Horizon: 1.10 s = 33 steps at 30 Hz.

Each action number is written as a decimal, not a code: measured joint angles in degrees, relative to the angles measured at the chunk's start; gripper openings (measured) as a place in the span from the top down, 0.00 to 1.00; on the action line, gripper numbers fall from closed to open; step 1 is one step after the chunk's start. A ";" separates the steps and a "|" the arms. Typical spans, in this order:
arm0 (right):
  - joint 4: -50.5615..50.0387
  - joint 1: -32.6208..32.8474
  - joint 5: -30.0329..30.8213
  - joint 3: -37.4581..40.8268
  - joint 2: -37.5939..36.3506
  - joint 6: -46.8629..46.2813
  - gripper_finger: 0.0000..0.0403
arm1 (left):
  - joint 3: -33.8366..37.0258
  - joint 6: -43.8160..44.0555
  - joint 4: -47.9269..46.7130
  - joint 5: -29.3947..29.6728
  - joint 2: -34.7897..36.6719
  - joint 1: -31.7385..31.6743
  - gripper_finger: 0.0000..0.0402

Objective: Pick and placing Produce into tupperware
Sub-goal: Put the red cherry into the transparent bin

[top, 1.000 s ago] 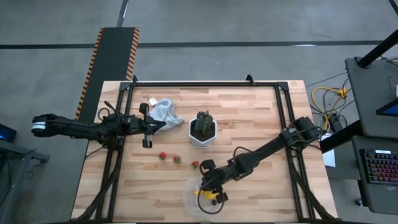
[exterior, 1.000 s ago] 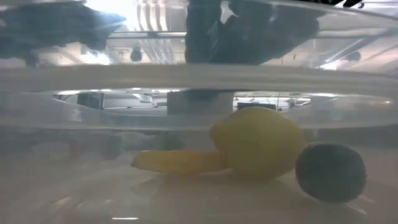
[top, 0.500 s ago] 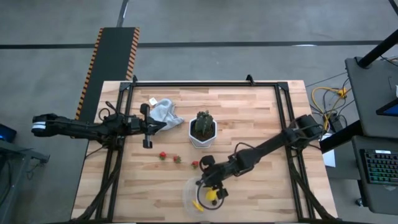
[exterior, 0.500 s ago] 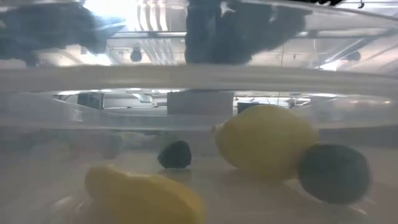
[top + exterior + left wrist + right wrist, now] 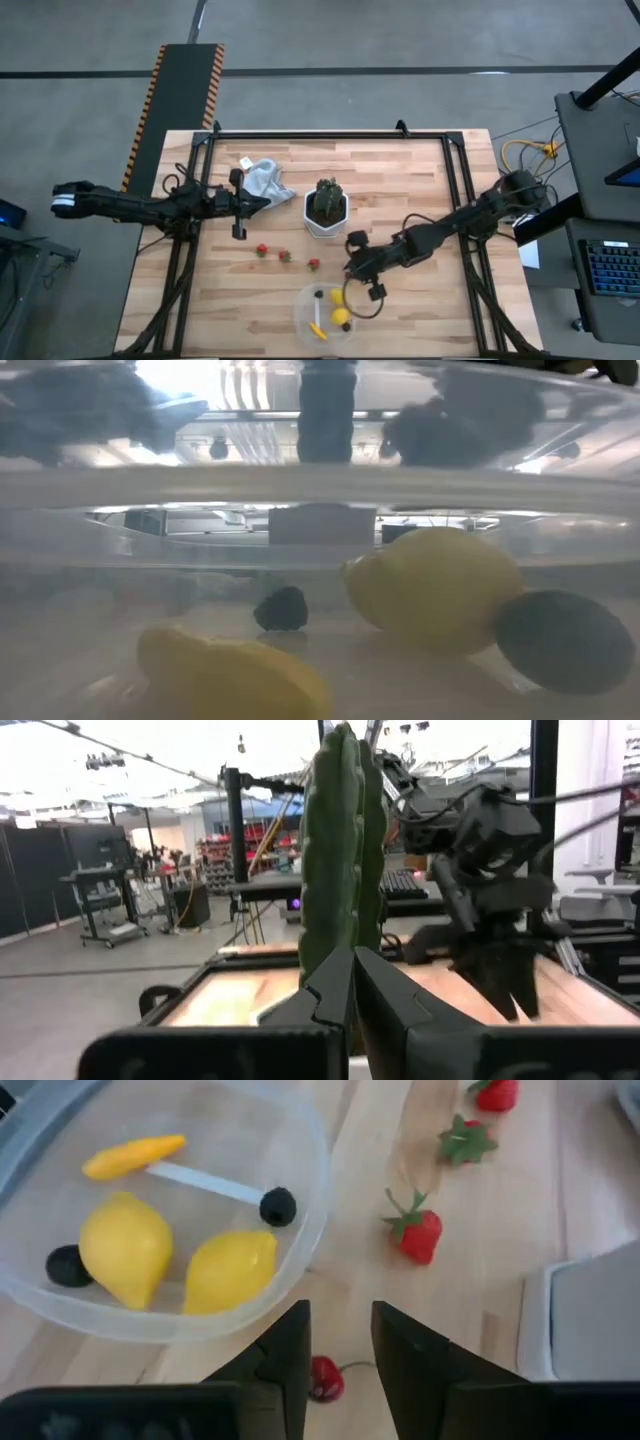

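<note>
**Fruit in the tub, strawberries on the wood**

A pale butcher-block wooden table (image 5: 400, 190) with a black frame stands on a grey concrete floor, filling the middle of the high view. Low in that frame, near the table's front edge, sits the small round clear plastic tub (image 5: 305, 318). Inside it the right wrist view shows two yellow lemon-shaped fruits (image 5: 126, 1247), side by side, a thin yellow piece (image 5: 134, 1156) whose long axis runs almost level across the upper left of that frame, and two dark purple berries (image 5: 278, 1206), one at each end of the lemons.

Above the tub in the high view, three small red strawberries (image 5: 262, 250) lie in a loose row on bare wood, well apart from the tub. A red cherry (image 5: 324, 1378) shows in the right wrist view just beside the tub's rim, between the right gripper's fingers.

A dark green spiky plant in a white hexagonal pot (image 5: 326, 212) stands at the table's centre, between the two arms, with a crumpled grey cloth (image 5: 262, 178) to its upper left.

The right gripper (image 5: 362, 278) hovers right of the tub, its fingers parted by a narrow gap and empty. The left gripper (image 5: 237, 203) waits at the left edge near the cloth, fingers pressed together, gripping nothing.
</note>
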<state>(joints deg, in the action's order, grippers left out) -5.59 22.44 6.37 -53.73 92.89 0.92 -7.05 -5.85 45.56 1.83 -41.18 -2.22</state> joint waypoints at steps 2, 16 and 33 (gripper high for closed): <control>5.13 0.00 0.20 4.70 -2.39 -0.19 0.76 | 0.00 0.05 0.03 -0.08 -0.56 0.00 1.00; 23.26 -0.07 0.29 18.70 -2.55 -1.78 0.69 | -0.44 1.18 0.49 -0.13 -2.72 -0.02 1.00; 32.30 -0.11 1.25 18.56 7.33 -3.63 0.46 | -0.53 1.14 0.94 -0.09 -2.31 -0.02 1.00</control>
<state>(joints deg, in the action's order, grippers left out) 26.70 22.33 7.62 -35.18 100.21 -2.71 -7.58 -4.71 46.50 1.74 -43.50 -2.24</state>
